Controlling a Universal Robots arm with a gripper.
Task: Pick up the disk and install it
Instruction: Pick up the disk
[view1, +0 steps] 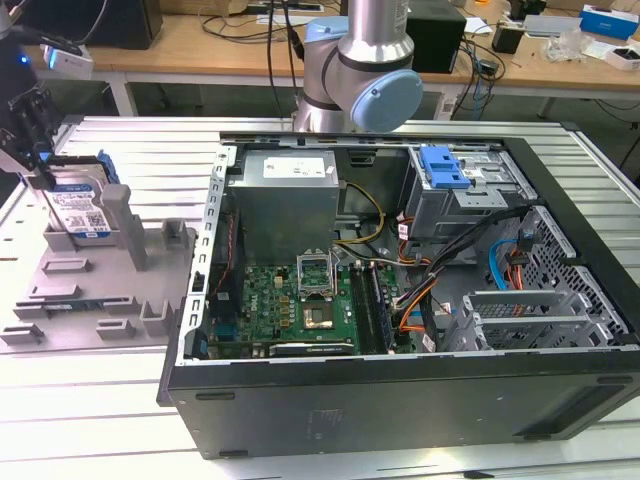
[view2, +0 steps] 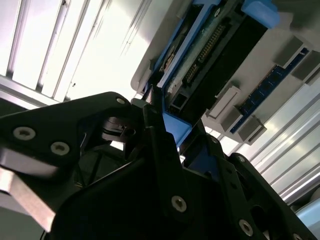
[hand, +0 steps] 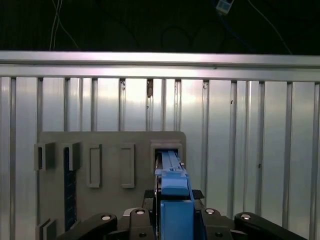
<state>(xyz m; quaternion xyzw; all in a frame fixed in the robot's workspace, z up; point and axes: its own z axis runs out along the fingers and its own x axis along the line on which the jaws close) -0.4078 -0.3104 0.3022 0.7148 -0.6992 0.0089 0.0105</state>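
The disk (view1: 80, 208) is a silver hard drive with a white-and-blue label in a blue carrier. It stands on edge in a slot of the grey fixture plate (view1: 90, 290) at the exterior view's left. My gripper (view1: 38, 170) is at the disk's upper end. In the second wrist view the black fingers (view2: 155, 117) press on both sides of the blue carrier (view2: 175, 129), and the drive's black underside (view2: 210, 45) shows beyond them. In the first wrist view the carrier (hand: 172, 175) runs from between the jaws into the fixture slot (hand: 167, 147).
An open computer case (view1: 400, 300) lies on the slatted metal table (view1: 130, 150), with a blue-tabbed drive bay (view1: 443, 165) at its far right corner. The arm's shoulder stands behind the case's back edge. A memory stick (hand: 70, 185) sits in another fixture slot.
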